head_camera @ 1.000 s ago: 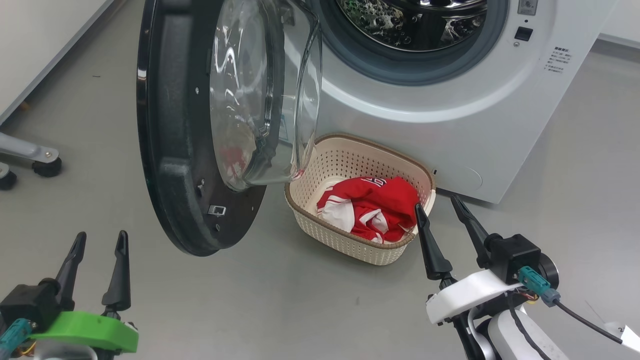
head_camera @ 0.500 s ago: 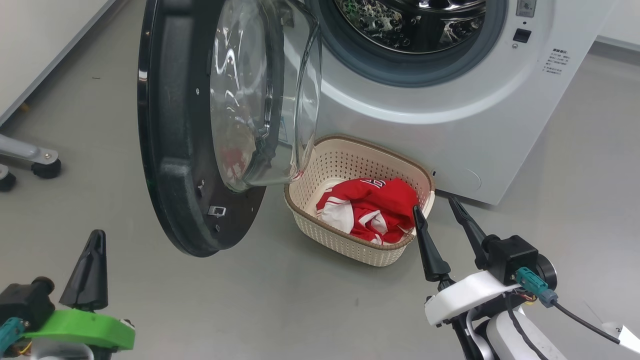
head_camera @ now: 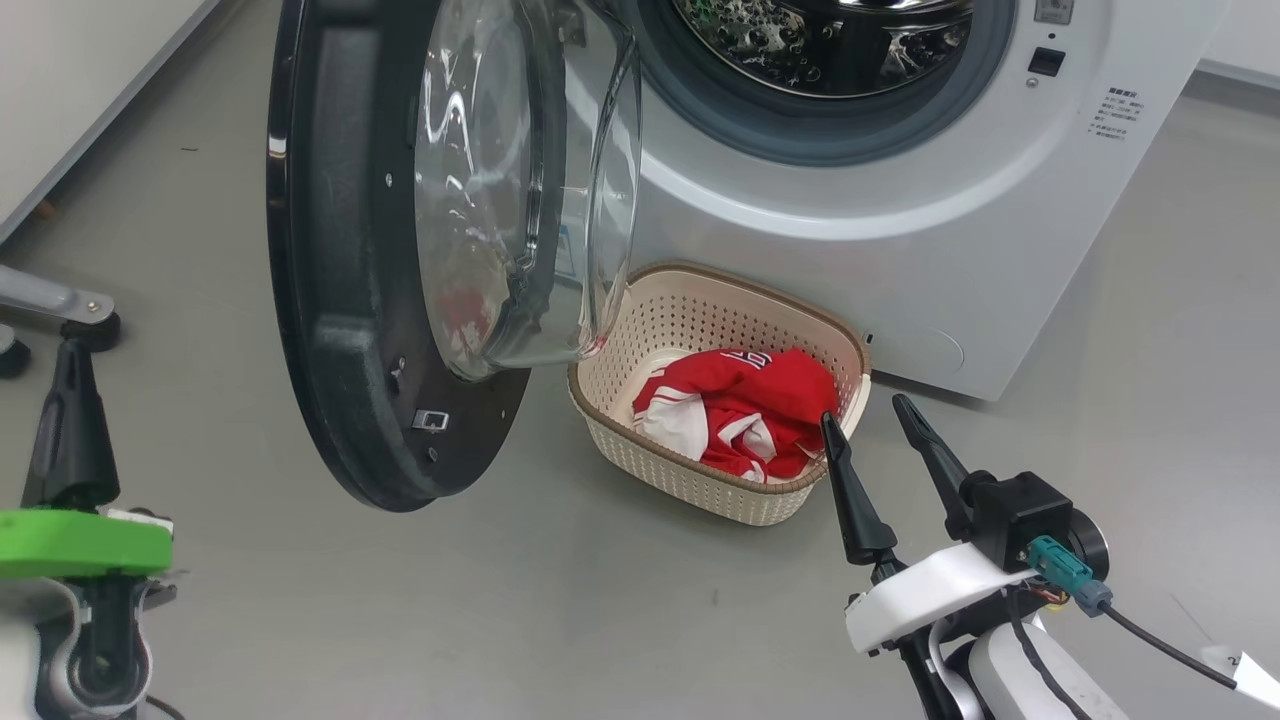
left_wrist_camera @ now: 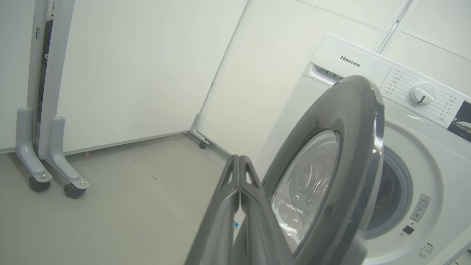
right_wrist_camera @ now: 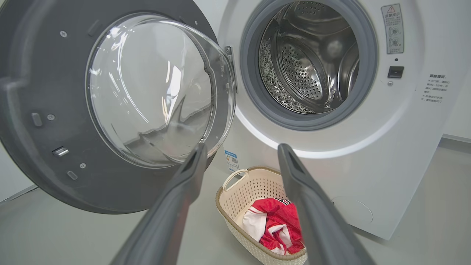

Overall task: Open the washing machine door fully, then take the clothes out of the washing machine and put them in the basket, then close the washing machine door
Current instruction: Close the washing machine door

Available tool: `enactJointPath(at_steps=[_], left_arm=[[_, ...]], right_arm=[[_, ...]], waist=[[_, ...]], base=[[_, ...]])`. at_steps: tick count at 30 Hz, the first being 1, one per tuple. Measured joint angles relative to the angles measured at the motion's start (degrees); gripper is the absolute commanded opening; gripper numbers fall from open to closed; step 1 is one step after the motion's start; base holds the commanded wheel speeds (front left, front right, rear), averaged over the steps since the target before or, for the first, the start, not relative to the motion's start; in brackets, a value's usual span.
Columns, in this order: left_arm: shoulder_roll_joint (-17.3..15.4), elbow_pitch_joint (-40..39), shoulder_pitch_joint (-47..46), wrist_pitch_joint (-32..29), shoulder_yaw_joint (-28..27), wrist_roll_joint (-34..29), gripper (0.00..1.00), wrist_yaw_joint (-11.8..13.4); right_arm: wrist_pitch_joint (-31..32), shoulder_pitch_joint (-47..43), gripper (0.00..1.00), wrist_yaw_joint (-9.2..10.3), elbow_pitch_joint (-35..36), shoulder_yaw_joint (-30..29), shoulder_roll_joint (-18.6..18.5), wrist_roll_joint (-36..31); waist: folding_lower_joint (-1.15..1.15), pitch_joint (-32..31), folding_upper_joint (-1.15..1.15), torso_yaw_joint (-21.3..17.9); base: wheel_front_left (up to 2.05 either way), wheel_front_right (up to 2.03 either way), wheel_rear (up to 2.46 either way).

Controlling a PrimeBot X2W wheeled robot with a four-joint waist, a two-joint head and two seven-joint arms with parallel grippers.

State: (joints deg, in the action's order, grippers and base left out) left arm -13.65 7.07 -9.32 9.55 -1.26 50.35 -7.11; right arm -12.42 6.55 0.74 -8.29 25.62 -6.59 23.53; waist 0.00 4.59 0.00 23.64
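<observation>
The washing machine door (head_camera: 350,250) stands swung out to the left of the washing machine (head_camera: 900,200), its glass bowl facing the opening. The steel drum (right_wrist_camera: 309,59) looks bare of fabric. The red and white clothes (head_camera: 745,405) lie in the cream basket (head_camera: 700,490) on the floor under the opening. My left gripper (head_camera: 70,360) is shut and empty at the far left, on the outer side of the door (left_wrist_camera: 353,121); its fingers (left_wrist_camera: 235,191) press together. My right gripper (head_camera: 864,409) is open and empty beside the basket's near right corner.
A grey wheeled stand leg (head_camera: 60,310) sits on the floor just beyond my left gripper, and two such legs (left_wrist_camera: 48,176) hold up white wall panels (left_wrist_camera: 128,73). Grey floor stretches in front of the basket (right_wrist_camera: 235,206) and the door.
My left gripper has shut its fingers and swung left and up toward the door's outer side. My right gripper has barely moved. The clothes and basket are unchanged.
</observation>
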Motion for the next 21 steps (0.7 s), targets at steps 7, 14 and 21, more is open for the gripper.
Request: enactJointPath(at_steps=[7,14,21], left_arm=[[1.24,0.3,-4.37,-9.75,-3.9,14.33,0.0,0.01],[7.91,3.35,-7.78,-18.29,-12.03,34.32,0.0,7.0],[10.12,5.8,-10.1,-26.13,-15.72,45.39,0.0,14.64]], right_arm=[[0.0,0.02,1.0,0.0,0.02,0.19,-0.02,0.0],[0.0,0.13,1.0,-0.01,0.29,0.66,0.05,-0.02],[0.0,0.21,1.0,0.0,0.25,0.59,0.08,-0.02]], waist=[[0.0,0.55,0.0,-0.33],[0.0,1.25,0.0,-0.85],[0.0,1.89,0.0,-1.47]], base=[[0.0,0.0,0.0],[0.0,0.0,0.0],[0.0,0.0,0.0]])
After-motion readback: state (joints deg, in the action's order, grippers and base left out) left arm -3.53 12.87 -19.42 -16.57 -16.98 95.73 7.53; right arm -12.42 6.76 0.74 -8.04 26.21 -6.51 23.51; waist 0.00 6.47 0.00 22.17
